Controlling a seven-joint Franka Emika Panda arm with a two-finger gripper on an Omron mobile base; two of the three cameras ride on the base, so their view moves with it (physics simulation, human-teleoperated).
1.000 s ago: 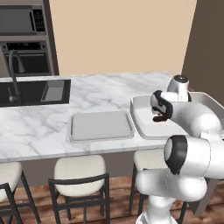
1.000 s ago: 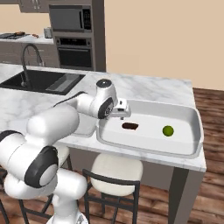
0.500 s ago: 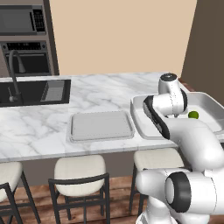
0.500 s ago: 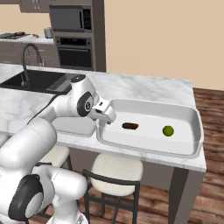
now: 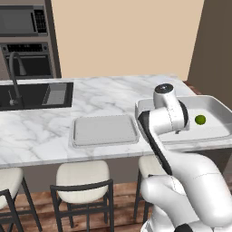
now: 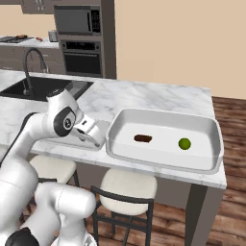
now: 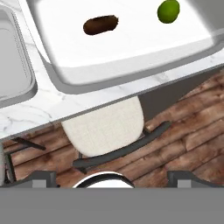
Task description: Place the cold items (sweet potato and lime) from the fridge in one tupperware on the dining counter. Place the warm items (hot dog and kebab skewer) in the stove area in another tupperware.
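Dark brown oblong sweet potato (image 6: pixel 142 139) and round green lime (image 6: pixel 184 143) lie in the deep pale grey tupperware (image 6: pixel 211 132) near the marble counter's (image 6: pixel 158 96) end; gripper (image 6: pixel 92 132), jaws apart and empty, should retract clear of the rim.

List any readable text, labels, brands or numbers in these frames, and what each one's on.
None readable.
Microwave: control panel is a dark blur, no legible characters.
Wall oven: the strip above the door shows faint marks, too small to read.
Deep tupperware, flat tupperware, sweet potato, lime, marble counter, stool: no markings.
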